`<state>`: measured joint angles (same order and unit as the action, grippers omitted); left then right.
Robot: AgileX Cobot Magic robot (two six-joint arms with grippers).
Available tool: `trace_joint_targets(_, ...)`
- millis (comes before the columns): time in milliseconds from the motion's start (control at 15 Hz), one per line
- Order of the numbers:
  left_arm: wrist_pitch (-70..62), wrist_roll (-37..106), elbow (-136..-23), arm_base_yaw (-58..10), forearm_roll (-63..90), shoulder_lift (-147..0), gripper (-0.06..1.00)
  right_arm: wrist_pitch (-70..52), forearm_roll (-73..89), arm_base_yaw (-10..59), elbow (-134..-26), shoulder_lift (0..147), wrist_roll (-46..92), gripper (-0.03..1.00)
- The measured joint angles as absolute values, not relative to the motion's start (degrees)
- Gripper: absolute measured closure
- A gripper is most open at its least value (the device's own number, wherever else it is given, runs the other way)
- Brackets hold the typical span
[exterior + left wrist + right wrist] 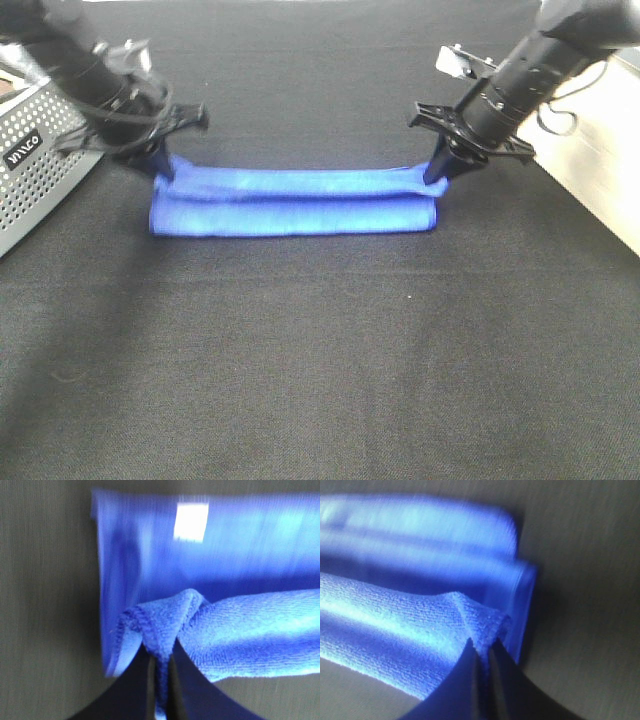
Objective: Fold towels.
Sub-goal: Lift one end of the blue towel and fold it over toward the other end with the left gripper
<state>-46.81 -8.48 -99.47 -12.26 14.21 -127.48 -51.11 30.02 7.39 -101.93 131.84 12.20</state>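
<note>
A royal-blue towel lies as a long, narrow folded band across the middle of the black table. Its far long edge is lifted at both ends. My left gripper is shut on the towel's left far corner, and the left wrist view shows the hemmed cloth pinched between the dark fingers, with a white tag on the layer below. My right gripper is shut on the right far corner, where bunched cloth sits between its fingers.
A grey perforated metal box stands at the table's left edge, close behind my left arm. A pale wooden surface borders the black tablecloth on the right.
</note>
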Motion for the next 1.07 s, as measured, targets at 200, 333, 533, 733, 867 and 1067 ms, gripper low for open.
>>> trace_joint_targets(200,-46.75,-7.33,-103.48,-12.26,14.15,-132.47,0.93,-51.17,29.51,7.39,-106.57,135.68,11.86,0.97)
trace_joint_targets(333,-46.81,-7.05,-103.93,-12.26,13.98,-134.07,0.91,-51.05,29.39,7.39,-106.68,136.77,11.8,0.94)
trace_joint_targets(533,-46.98,-6.59,-104.05,-12.26,13.81,-134.07,0.55,-53.74,29.34,7.39,-106.91,136.88,11.69,0.47)
trace_joint_targets(733,-48.24,-6.59,-104.05,-12.03,13.75,-134.07,0.25,-57.52,29.79,7.39,-106.91,136.88,11.57,0.14)
trace_joint_targets(867,-49.16,-8.82,-104.05,-12.03,11.46,-134.07,0.23,-59.47,29.79,7.39,-106.91,136.88,11.46,0.13)
trace_joint_targets(1067,-49.56,-12.32,-104.05,-12.03,8.48,-134.07,0.23,-59.93,29.79,7.39,-106.91,136.88,11.46,0.12)
